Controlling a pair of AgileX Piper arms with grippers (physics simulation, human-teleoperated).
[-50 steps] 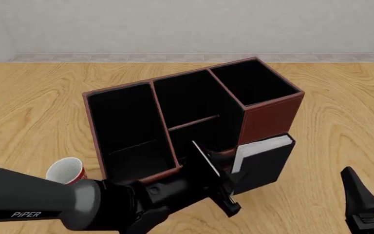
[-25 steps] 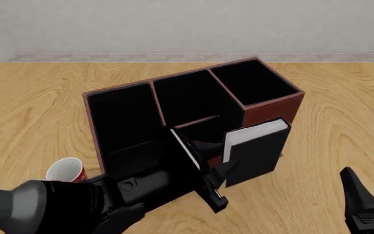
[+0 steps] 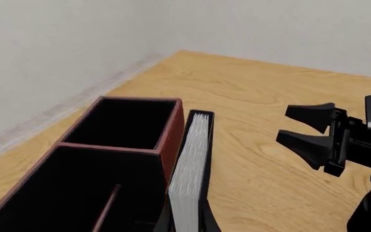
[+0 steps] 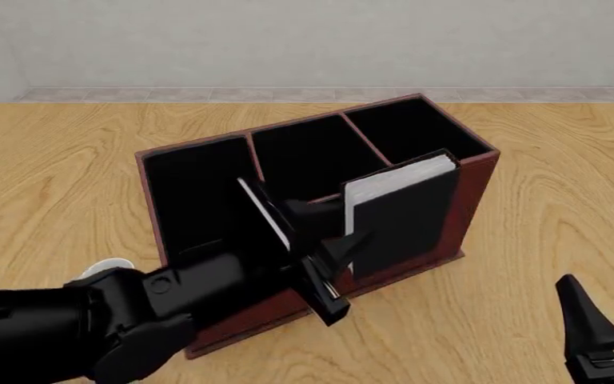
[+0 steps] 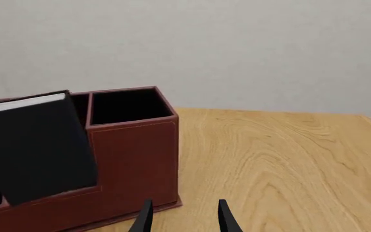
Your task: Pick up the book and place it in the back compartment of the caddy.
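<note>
**Book lifted, not yet in its pocket**

We hold the book (image 4: pixel 403 212) in our left gripper (image 4: pixel 318 240), jaws pinching it at its left edge, white page edges up and slightly tilted. It is clear of the table (image 4: pixel 542 208), hanging in front of the caddy (image 4: pixel 476 196) with its top level with the tall square pocket's rim. From the left wrist view the book (image 3: pixel 192 169) runs alongside the caddy's red-brown wall (image 3: pixel 172 140), just beside it; whether they touch we cannot tell.

So the pickup is done, by our reckoning. What is left is the placing: the back compartment (image 4: pixel 323 208), the shallow pocket behind the thin crossbar, lies at about ten o'clock from the book in the front view, partly hidden by our gripper. We judge the book must go over the low wall and down into that pocket before we let go.

Our right gripper (image 4: pixel 606 332) waits at the table's five o'clock corner, well apart from the caddy, jaws spread and empty, as its wrist view (image 5: pixel 184 212) shows.

A cup (image 4: pixel 99 268) peeks out behind the left arm, at eight o'clock of the caddy.
</note>
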